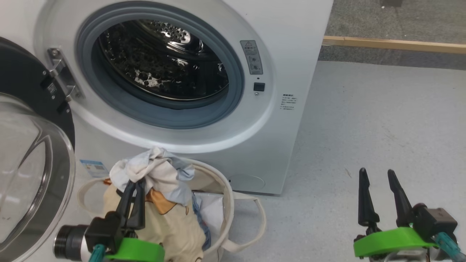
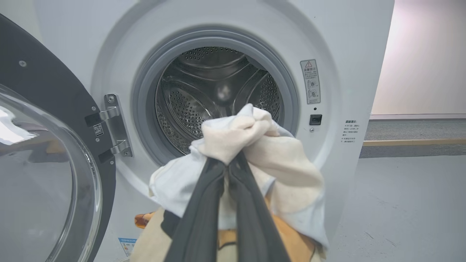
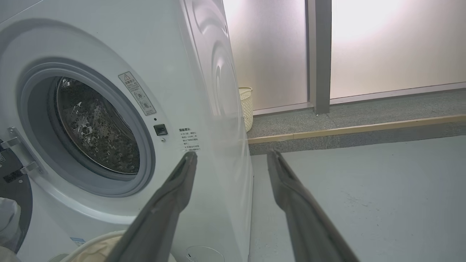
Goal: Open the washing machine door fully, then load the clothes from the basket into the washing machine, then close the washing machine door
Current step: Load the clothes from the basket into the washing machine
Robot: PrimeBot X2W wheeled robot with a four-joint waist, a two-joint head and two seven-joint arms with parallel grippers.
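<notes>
Laundry room: washing machine (image 1: 291, 54), basket (image 1: 213, 180)

The washing machine door (image 1: 25, 163) runs off the head view's left edge. The basket (image 1: 209, 180) is cut by the bottom edge, its inside mostly covered by the clothes (image 1: 164, 178), whose folds hide the tips of the left gripper (image 1: 133, 183). Label print on the washing machine (image 1: 291, 43) is too small to read.

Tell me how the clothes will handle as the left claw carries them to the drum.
Probably floppy: the clothes bunch at the left claw and drape down around it. Likely light, since a small pinch holds the bundle up. Loose folds hang toward the basket, so trailing ends may snag its rim or the gasket.
</notes>
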